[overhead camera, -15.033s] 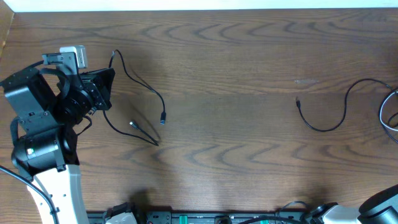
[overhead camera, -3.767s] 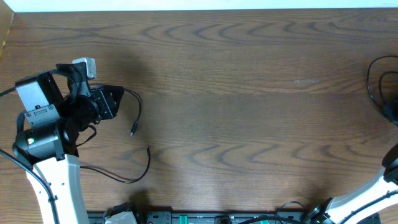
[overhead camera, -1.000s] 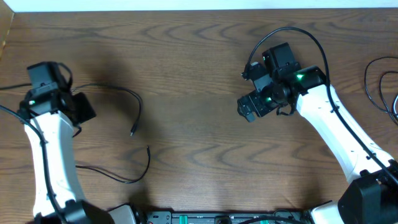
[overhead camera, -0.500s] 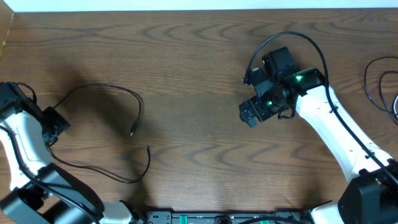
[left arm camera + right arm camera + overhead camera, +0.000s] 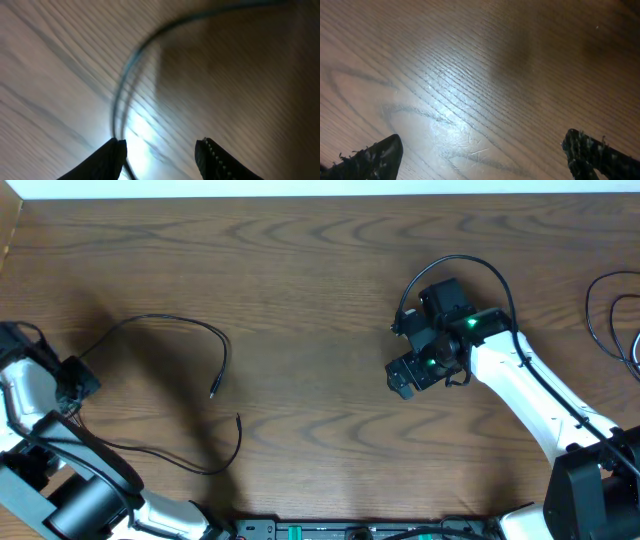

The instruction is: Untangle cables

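A thin black cable (image 5: 190, 326) arcs across the left of the table, with its plug end (image 5: 212, 393) lying free. Its other end runs to my left gripper (image 5: 78, 378) at the table's left edge. In the blurred left wrist view the same cable (image 5: 120, 100) curves down and passes just inside the left finger (image 5: 112, 157) of the left gripper (image 5: 161, 145), whose jaws stand apart. A second black cable (image 5: 205, 468) lies near the front. My right gripper (image 5: 400, 378) hovers wide open over bare wood; the right wrist view shows this gripper (image 5: 482, 140) with nothing between its fingers.
More cables (image 5: 600, 310) lie looped at the table's right edge, behind the right arm (image 5: 520, 380). The left arm (image 5: 30, 410) lies along the left edge. The arms' own thick black wire (image 5: 470, 265) loops above the right wrist.
The left gripper has swung out to the table's left edge, and the arcing cable now trails farther left behind it. The right gripper has moved far to the left and down and stayed open.
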